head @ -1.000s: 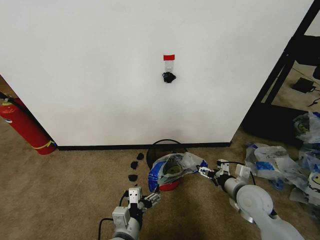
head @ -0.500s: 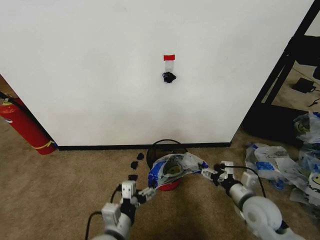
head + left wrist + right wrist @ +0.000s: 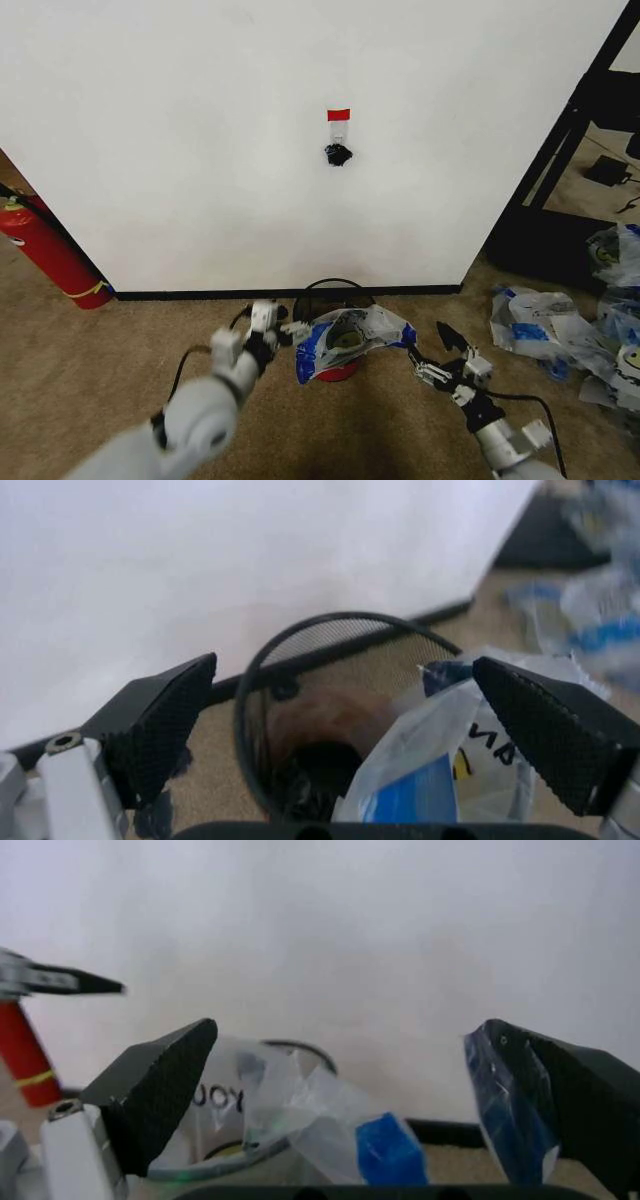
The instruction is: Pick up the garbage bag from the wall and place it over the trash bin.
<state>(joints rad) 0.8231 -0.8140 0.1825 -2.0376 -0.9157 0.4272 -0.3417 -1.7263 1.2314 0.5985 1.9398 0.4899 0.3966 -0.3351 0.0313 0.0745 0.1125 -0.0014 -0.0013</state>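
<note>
The garbage bag [image 3: 352,335], translucent white with blue handles, lies crumpled over the front of the trash bin [image 3: 333,287], a black mesh basket standing against the wall [image 3: 200,150]. On the wall, red tape [image 3: 339,115] sits above a small hook [image 3: 338,154]. My left gripper [image 3: 288,327] is open just left of the bin, level with its rim. Its wrist view looks past the open gripper [image 3: 345,667] at the bin rim [image 3: 300,630] and the bag [image 3: 440,765]. My right gripper [image 3: 436,354] is open on the bag's right, one finger still touching its blue handle; its wrist view shows the bag [image 3: 300,1117].
A red fire extinguisher [image 3: 50,255] leans at the wall's left end. A heap of similar plastic bags [image 3: 570,330] covers the carpet at the right. A black shelf frame [image 3: 575,130] stands at the wall's right corner. Open carpet lies left of the bin.
My left gripper has swung up from in front of the bin to its left side. My right gripper has risen at the bag's right edge. The bag stays.
</note>
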